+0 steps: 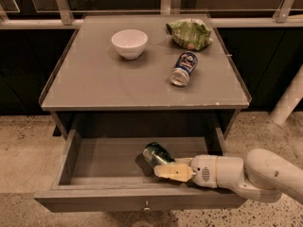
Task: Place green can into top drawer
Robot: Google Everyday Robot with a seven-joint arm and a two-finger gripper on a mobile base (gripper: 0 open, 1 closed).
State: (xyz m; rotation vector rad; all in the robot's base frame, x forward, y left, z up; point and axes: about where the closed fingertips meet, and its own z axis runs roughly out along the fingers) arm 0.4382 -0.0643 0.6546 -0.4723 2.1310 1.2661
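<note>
The top drawer (142, 200) is pulled open below the grey tabletop, its small metal knob at the front centre. The green can (156, 154) is inside the drawer, right of centre, tilted with its silver top pointing up and left. My gripper (171, 170) reaches into the drawer from the right on a white arm. It is opening at the lower end of the can, letting it go just above the drawer floor. The can's lower end is hidden behind the cream-coloured fingers (176, 172).
On the tabletop (94, 79) stand a white bowl (129, 43), a wrinkly green snack bag (189, 33) and a dark blue can (183, 68) lying on its side. A white post (289, 100) stands at the right. The floor is speckled.
</note>
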